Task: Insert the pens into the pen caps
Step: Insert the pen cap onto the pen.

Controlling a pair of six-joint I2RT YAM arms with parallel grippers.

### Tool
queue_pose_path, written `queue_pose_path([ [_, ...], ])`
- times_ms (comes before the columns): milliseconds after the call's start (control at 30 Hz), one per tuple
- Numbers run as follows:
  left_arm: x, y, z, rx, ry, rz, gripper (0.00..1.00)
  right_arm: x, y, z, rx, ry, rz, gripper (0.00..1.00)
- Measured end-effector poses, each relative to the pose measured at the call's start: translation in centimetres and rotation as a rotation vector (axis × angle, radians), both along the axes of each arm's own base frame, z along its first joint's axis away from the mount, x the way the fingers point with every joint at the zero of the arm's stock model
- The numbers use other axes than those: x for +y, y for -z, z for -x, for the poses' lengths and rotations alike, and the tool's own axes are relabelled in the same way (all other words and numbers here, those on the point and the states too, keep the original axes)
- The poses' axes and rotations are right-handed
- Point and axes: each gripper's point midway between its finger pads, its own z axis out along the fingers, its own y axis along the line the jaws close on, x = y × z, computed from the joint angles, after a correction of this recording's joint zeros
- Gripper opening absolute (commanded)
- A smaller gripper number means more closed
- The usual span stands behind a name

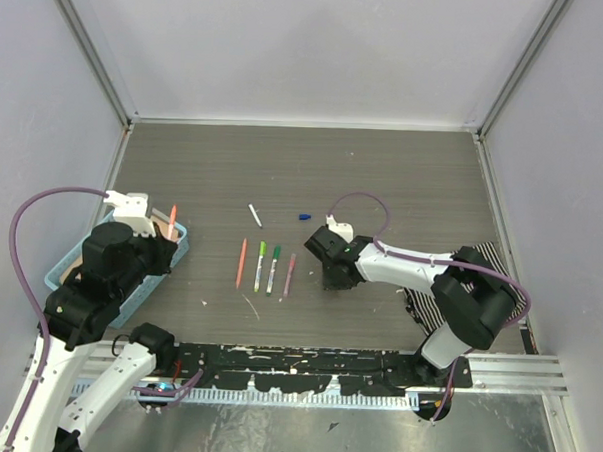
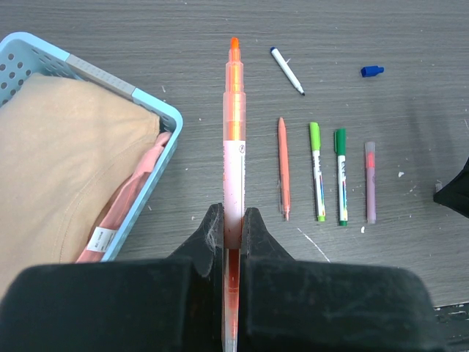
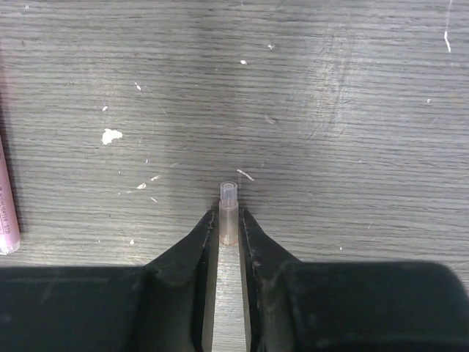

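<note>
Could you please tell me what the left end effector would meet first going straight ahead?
Ahead of the left end effector and its held orange pen lies only bare table; the white pen sits off right. Depth is unclear.

Soft, even overhead light fills every view. Tabletop (image 3: 352,88) grain is sharp, with a faint broad shadow beyond the right gripper (image 3: 229,220), whose near body reads dark.

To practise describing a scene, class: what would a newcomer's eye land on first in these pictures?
An orange-tipped pen stands out between the left fingers, beside the blue basket. Four pens lie in a row mid-table, and the right fingers pinch a tiny clear cap.
</note>
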Motion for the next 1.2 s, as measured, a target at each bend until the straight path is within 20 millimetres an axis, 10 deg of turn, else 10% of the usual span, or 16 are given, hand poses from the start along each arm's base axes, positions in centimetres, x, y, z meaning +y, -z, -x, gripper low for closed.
queue_pose_path([
  [433,-0.4,0.6,-0.4,0.034,0.012,-0.006,0.0,0.1,-0.1,0.5,0.015,-0.065,-0.032,0.07],
  [1200,-1.0,1.6,-1.3,0.086,0.023,-0.025,0.0,-0.3,0.1,1.2,0.121,-0.164,0.071,0.25],
])
